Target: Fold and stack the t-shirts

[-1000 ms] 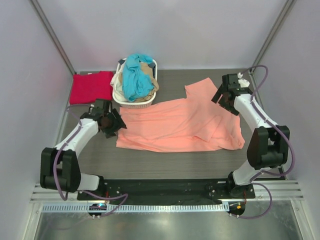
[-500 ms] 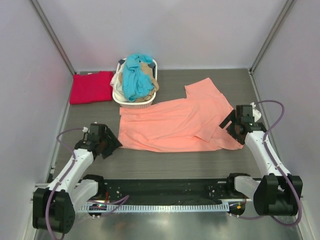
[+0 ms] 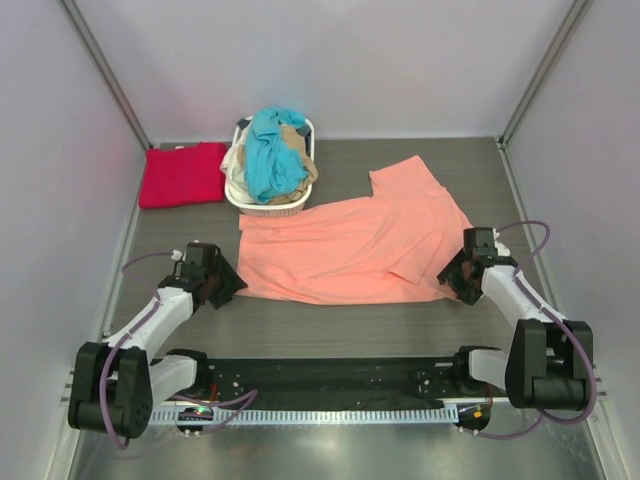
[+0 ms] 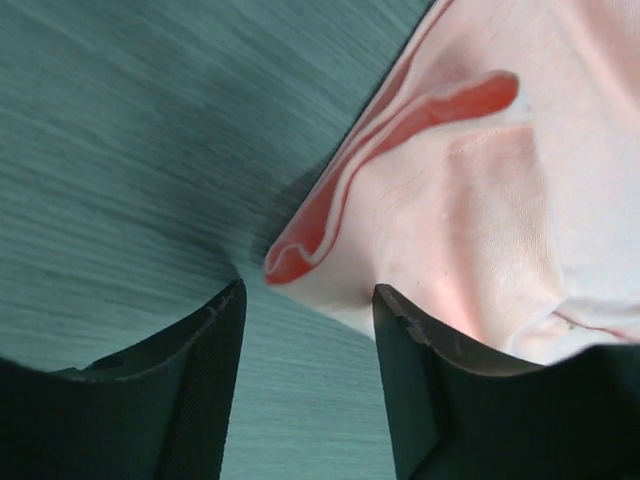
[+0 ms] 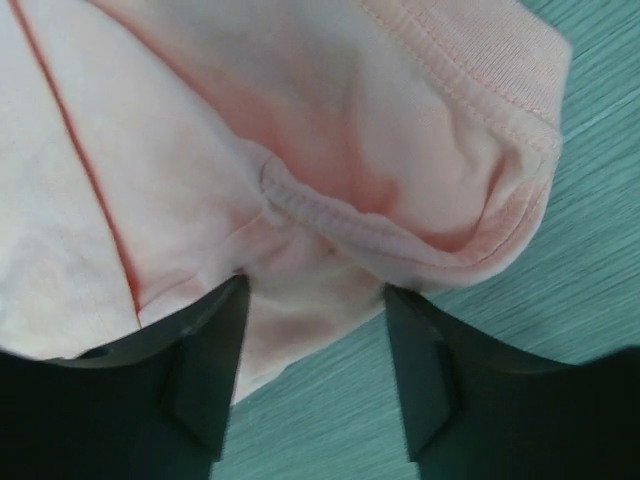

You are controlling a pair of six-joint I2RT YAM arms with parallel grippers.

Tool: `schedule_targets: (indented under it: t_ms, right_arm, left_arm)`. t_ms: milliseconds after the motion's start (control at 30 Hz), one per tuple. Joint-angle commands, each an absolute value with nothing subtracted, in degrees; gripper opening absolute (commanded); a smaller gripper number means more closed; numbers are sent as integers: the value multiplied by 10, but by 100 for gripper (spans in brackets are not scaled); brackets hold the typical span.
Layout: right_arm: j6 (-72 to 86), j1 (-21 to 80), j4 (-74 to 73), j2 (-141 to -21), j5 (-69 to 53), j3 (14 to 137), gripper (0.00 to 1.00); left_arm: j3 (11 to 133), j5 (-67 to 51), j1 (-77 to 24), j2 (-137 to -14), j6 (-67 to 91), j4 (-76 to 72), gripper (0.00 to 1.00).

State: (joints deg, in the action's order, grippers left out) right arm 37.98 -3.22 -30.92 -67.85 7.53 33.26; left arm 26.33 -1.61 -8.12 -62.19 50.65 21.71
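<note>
Left wrist view: my left pincer has pulled back to the salmon-pink shirt's 7 o'clock corner, jaws parted astride it, nothing pinched. My right pincer has swung from the far sleeve to the 5 o'clock hem corner, jaws apart around cloth, so I judge a fold-lift is next. Beyond, the crimson shirt lies at 11 o'clock beside the basket.
</note>
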Motion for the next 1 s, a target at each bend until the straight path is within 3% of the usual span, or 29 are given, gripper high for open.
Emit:
schedule_targets:
  t_ms: [0,67,100,167,200,233,533,833,867,900,967]
  right_arm:
    - [384,-41,-254,-697,77,329,59]
    - [382,-47,-246,-707,74,329,45]
    - [378,-50,-237,-714,74,330,31]
    - [371,-57,-233,-722,77,336,16]
    - [361,-61,-232,-722,77,339,2]
    - [357,-70,-233,-724,75,349,1]
    - [347,-103,-384,-592,125,484,1]
    - [439,-111,-455,-475,43,380,3]
    - [454,-111,-469,-462,43,387,7]
    - [467,-111,-477,-449,36,396,25]
    - [477,-110,-490,-416,35,412,51]
  left_arm:
    - [254,-15,-80,-639,508,158,54]
    - [250,-15,-79,-641,509,149,47]
    - [249,-14,-80,-642,511,142,37]
    - [254,-16,-80,-642,511,134,18]
    - [259,-18,-79,-642,510,134,8]
    - [266,-18,-79,-638,508,140,0]
    - [401,33,-80,-507,514,336,0]
    - [308,22,-116,-288,639,474,0]
    - [308,25,-122,-273,652,489,0]
    - [312,26,-124,-264,660,513,0]
    - [318,31,-124,-244,663,542,1]
